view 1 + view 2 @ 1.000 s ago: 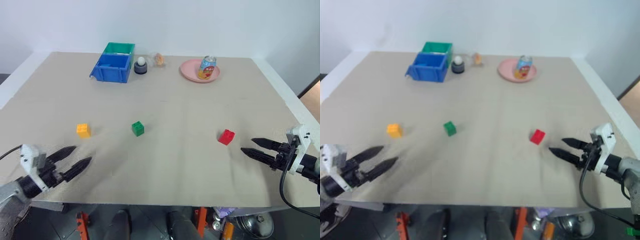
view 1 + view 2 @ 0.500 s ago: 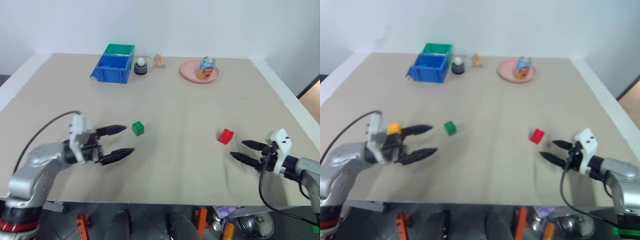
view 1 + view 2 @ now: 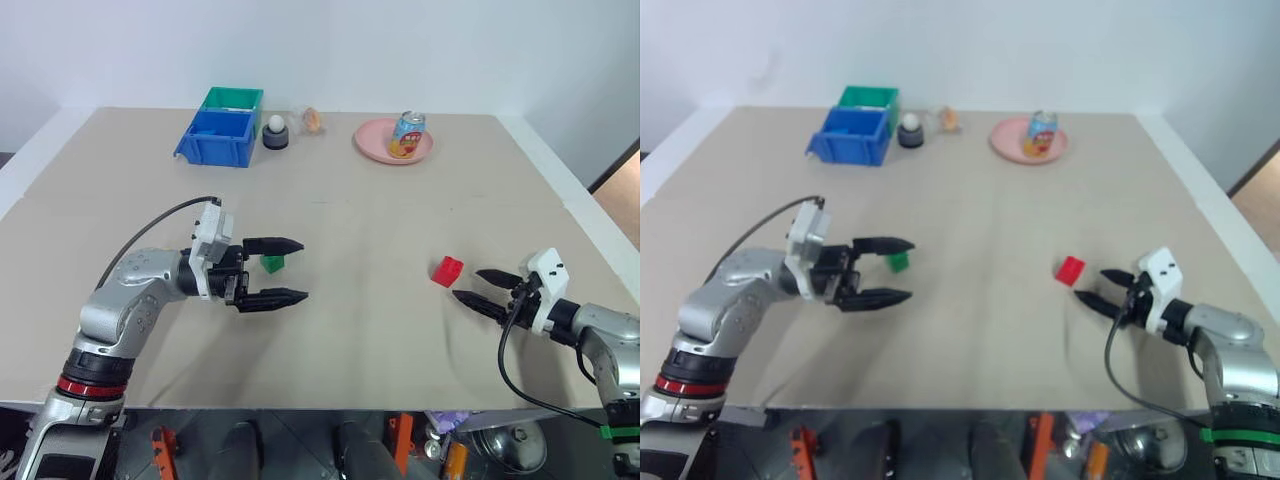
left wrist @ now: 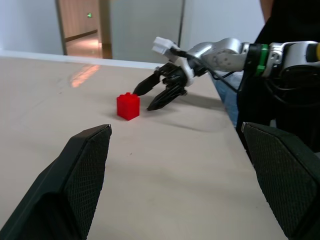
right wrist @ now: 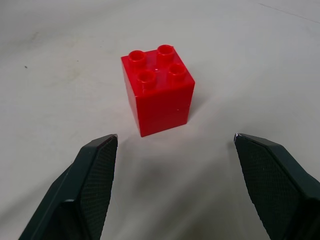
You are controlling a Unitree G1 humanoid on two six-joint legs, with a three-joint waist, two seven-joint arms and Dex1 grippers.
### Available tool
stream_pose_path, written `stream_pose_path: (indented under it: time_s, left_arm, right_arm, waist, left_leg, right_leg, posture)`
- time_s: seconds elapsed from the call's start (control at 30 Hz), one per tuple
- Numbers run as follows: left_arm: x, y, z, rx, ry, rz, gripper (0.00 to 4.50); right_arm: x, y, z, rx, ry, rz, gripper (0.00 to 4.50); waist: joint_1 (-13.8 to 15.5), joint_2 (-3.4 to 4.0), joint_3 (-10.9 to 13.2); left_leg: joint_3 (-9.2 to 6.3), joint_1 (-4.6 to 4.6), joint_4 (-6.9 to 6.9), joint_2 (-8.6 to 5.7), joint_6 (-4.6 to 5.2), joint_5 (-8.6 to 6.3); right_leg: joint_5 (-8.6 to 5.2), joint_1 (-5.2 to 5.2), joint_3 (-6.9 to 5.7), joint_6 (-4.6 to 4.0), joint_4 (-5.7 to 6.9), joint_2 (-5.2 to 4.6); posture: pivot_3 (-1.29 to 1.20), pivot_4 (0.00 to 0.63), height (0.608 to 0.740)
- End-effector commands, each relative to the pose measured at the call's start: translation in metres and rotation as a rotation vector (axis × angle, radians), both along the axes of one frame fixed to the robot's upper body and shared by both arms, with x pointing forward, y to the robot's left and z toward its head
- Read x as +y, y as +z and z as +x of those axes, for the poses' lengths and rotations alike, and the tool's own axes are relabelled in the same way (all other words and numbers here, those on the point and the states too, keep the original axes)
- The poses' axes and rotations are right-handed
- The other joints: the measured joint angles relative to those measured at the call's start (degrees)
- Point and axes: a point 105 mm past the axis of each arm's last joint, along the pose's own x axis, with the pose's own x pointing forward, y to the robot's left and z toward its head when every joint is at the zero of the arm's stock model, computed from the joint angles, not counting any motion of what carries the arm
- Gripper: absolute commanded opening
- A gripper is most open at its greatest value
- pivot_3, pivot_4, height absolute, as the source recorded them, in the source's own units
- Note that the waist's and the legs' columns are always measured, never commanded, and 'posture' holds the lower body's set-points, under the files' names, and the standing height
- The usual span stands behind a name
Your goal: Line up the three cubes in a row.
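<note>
A green cube (image 3: 271,263) sits left of the table's middle. My left gripper (image 3: 302,269) points level to the right with its fingers wide open; the green cube shows in the gap near the finger bases, and I see no contact. A red cube (image 3: 447,270) with four studs on top stands to the right, also seen at red cube (image 5: 157,95) and red cube (image 4: 128,106). My right gripper (image 3: 467,284) is open just right of the red cube and points at it, the cube lying a little beyond its fingertips (image 5: 102,150). Nothing is held.
At the back stand a blue bin (image 3: 220,137) and a green bin (image 3: 232,97) behind it. Beside them are a dark holder with a white ball (image 3: 275,133) and a small orange thing (image 3: 313,120). A pink plate (image 3: 375,145) carries a soda can (image 3: 410,133).
My left arm swung in from the front left edge to the right, and its open gripper now lies by the green cube. My right gripper crept closer to the red cube.
</note>
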Motion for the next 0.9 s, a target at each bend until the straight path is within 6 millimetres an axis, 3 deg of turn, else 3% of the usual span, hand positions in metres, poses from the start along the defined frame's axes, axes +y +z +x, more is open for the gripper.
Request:
stream_pose_path:
  time_s: [0.03,0.53,0.57,0.6,0.77,0.9]
  left_arm:
    - [-0.004,0.003,-0.002,-0.022,-0.045,0.011,4.32]
    - [0.002,-0.003,0.005,-0.009,0.014,0.024,4.32]
    - [0.003,-0.003,0.005,-0.008,0.022,0.022,4.41]
    - [0.004,-0.004,0.005,-0.007,0.029,0.022,4.41]
    - [0.008,-0.006,0.007,-0.01,0.068,0.023,4.41]
    - [0.013,-0.008,0.008,-0.017,0.09,0.024,4.41]
  right_arm:
    - [0.005,0.007,0.008,-0.038,0.016,0.014,3.85]
    - [0.019,0.0,0.034,-0.053,0.049,0.036,3.85]
    - [0.02,0.0,0.034,-0.053,0.057,0.037,3.33]
    - [0.02,-0.001,0.034,-0.055,0.062,0.03,3.15]
    - [0.018,-0.001,0.035,-0.052,0.061,0.027,1.37]
    - [0.02,0.004,0.036,-0.052,0.078,0.026,1.26]
  waist:
    - [0.0,0.0,0.0]
    - [0.0,0.01,0.0]
    - [0.0,0.01,0.0]
    - [0.0,0.01,0.0]
    - [0.0,0.02,0.0]
    - [0.0,0.02,0.0]
  left_leg:
    - [0.0,0.0,0.0,0.0,0.01,0.0]
    - [0.0,-0.01,0.03,0.0,0.03,0.02]
    - [-0.01,0.0,0.03,0.0,0.04,0.02]
    - [0.0,-0.01,0.02,0.0,0.04,0.02]
    - [-0.01,-0.01,0.02,0.0,0.03,0.02]
    - [0.0,0.0,0.02,0.0,0.04,0.02]
  right_leg:
    - [0.01,-0.01,0.01,-0.01,0.01,0.0]
    - [0.06,0.0,0.05,0.03,0.03,0.02]
    - [0.06,0.01,0.05,0.03,0.03,0.02]
    - [0.06,0.0,0.05,0.04,0.03,0.02]
    - [0.05,0.0,0.06,0.05,0.03,0.03]
    - [0.06,0.0,0.07,0.04,0.03,0.03]
  posture:
    - [0.0,0.15,0.74]
    - [0.0,0.15,0.74]
    - [0.0,0.15,0.74]
    - [0.0,0.15,0.74]
    - [0.0,0.15,0.74]
    - [0.0,0.15,0.74]
